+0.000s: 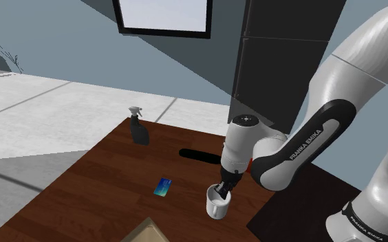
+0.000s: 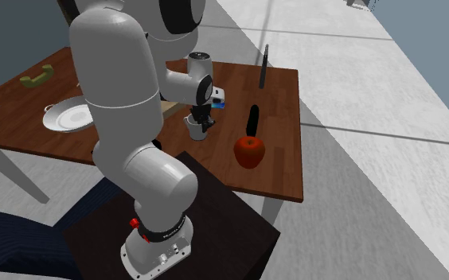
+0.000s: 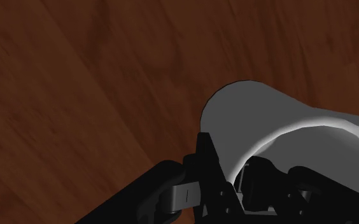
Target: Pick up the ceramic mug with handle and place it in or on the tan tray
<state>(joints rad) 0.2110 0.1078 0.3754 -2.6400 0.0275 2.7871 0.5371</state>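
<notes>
While narrow pincer [image 1: 221, 192] is clasping white mug [image 1: 215, 207] wall, mug is sitting upright on dark wood bench [image 1: 96, 192]; grey-blue walls [image 1: 48, 34] surrounding.

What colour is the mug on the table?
The mug is white, clearest in the shoulder view.

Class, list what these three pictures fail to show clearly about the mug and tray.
- Tray: the shoulder view's bottom edge cuts it off; the arm largely hides it in the second exterior view.
- Mug handle: cut off in the wrist view by the right edge.
</notes>
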